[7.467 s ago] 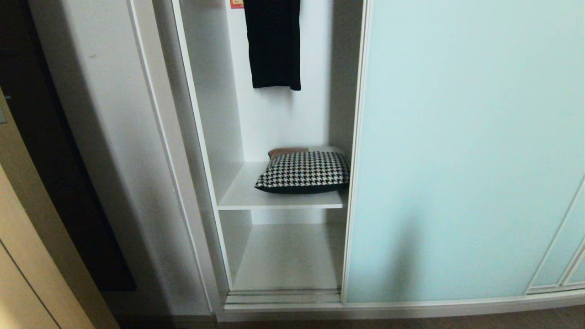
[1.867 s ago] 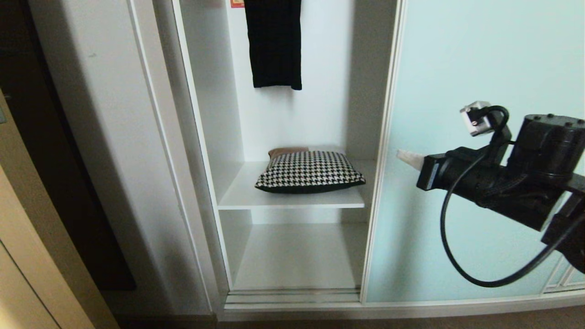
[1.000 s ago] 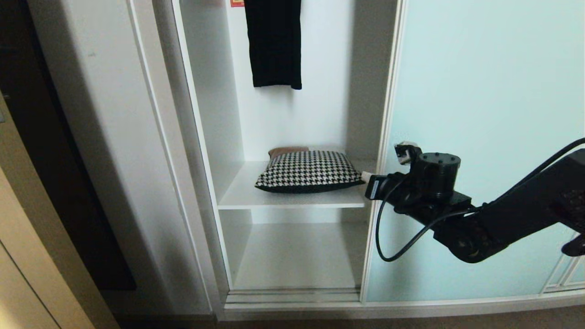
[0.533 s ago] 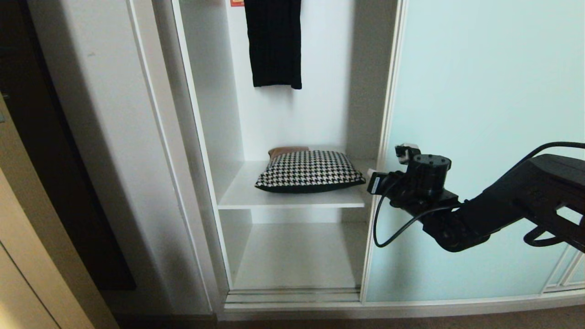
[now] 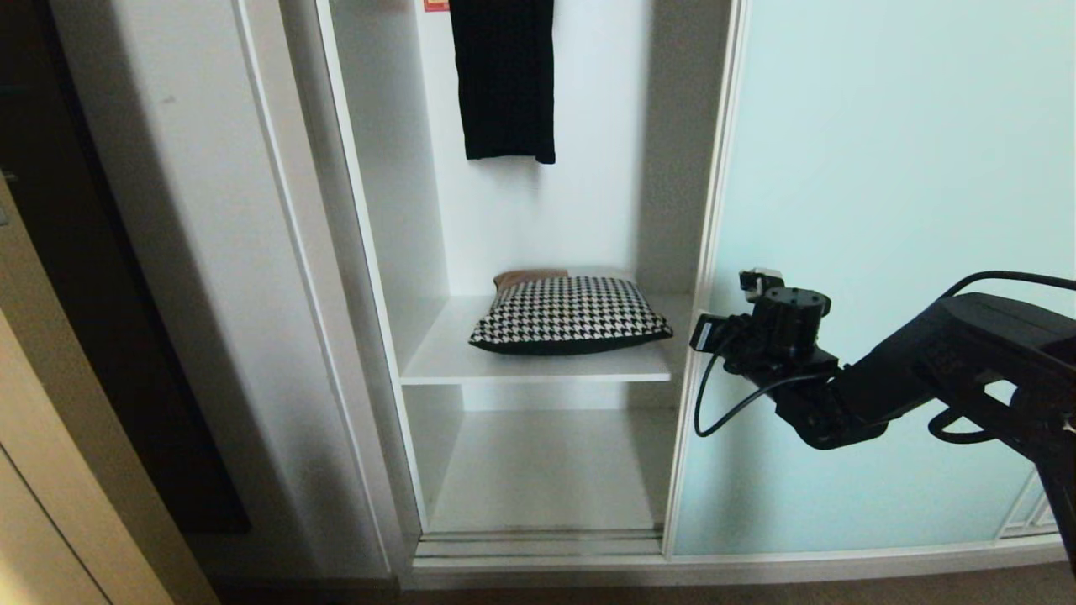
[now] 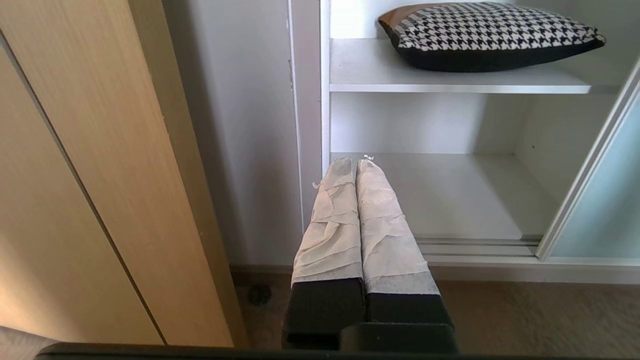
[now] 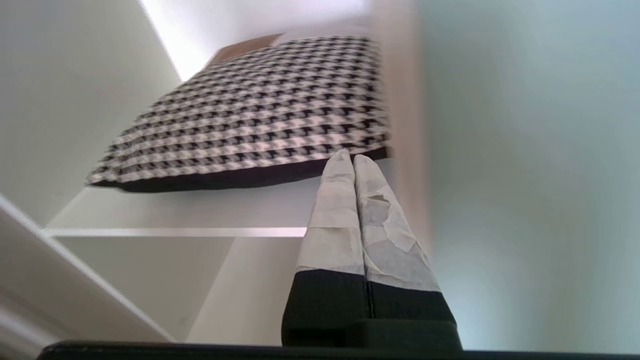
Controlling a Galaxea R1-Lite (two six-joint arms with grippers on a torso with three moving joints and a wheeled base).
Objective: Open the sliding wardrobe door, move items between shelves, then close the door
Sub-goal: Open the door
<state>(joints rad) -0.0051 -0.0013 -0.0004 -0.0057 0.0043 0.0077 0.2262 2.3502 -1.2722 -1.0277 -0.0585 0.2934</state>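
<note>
The sliding wardrobe door (image 5: 883, 210) of pale aqua glass stands partly open, its left frame edge just right of the cushion. The houndstooth cushion (image 5: 572, 315) lies on the upper shelf (image 5: 454, 363); the lower shelf (image 5: 538, 470) is bare. My right arm (image 5: 782, 336) reaches level in front of the door's left edge at cushion height. In the right wrist view my right gripper (image 7: 348, 157) is shut and holds nothing, its tips close to the cushion's (image 7: 260, 105) near corner, beside the door frame (image 7: 405, 150). My left gripper (image 6: 356, 161) is shut, low, outside the wardrobe.
A black garment (image 5: 504, 80) hangs above the cushion at the back. The white-grey side wall panel (image 5: 210, 252) bounds the opening on the left. The ridged floor track (image 5: 538, 544) runs below the lower shelf. A wood-grain panel (image 6: 75, 175) stands left of my left gripper.
The door stands further right than in the oldest frame. My right arm has come in from out of view to cushion height at the door's edge, then drifted slightly right.
</note>
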